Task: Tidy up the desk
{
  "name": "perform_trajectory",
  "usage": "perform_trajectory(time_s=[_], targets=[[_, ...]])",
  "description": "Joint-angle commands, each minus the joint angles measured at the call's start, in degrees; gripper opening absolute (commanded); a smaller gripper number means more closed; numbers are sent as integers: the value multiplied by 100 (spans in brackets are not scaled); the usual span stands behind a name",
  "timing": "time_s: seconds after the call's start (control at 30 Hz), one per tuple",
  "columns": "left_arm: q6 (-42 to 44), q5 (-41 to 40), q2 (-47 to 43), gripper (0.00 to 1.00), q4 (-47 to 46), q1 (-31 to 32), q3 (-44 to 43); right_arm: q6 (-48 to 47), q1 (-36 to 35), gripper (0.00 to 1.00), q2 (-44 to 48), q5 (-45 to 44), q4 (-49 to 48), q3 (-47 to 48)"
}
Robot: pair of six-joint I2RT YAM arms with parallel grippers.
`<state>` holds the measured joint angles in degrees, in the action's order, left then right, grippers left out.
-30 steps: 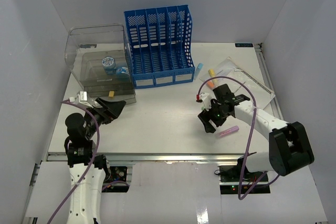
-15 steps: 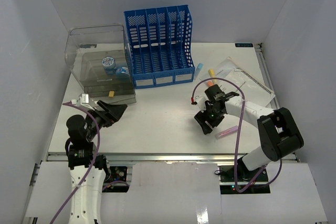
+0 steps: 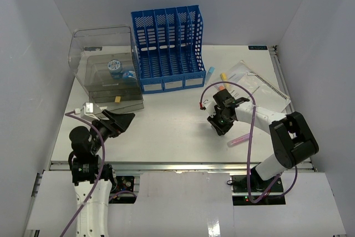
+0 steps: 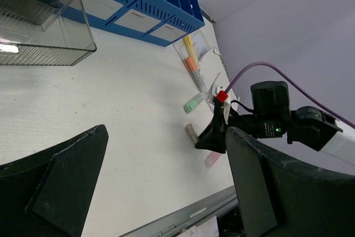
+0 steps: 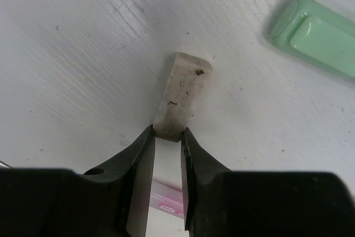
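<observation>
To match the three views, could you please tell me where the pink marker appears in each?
Top: pink marker near right, beside the right claw.
Left wrist: lower centre, under that claw.
Right wrist: bottom, a sliver through the claw's gap.
Shared landmark: the right claw, pinching an eraser.

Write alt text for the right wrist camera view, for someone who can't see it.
The right gripper pinches the near end of a smudged white eraser lying on the white desk. A pale green highlighter lies at the upper right, apart from the eraser, and a pink object shows below, behind the jaws.
</observation>
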<state>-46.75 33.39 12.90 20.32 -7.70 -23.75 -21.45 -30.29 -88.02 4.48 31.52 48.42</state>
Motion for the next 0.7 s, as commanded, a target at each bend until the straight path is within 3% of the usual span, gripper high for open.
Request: perform_trajectory(time_s=[0.0, 0.5, 0.67], targets=[[-78, 109, -130, 98, 150, -12, -83, -531, -31, 12, 257, 306, -496, -76], [-1, 89, -167, 98, 505, -12, -238, -586, -45, 11, 477, 811, -618, 458], [17, -48, -161, 98, 690, -12, -336, -855, -341, 10, 402, 1145, -348, 1408]])
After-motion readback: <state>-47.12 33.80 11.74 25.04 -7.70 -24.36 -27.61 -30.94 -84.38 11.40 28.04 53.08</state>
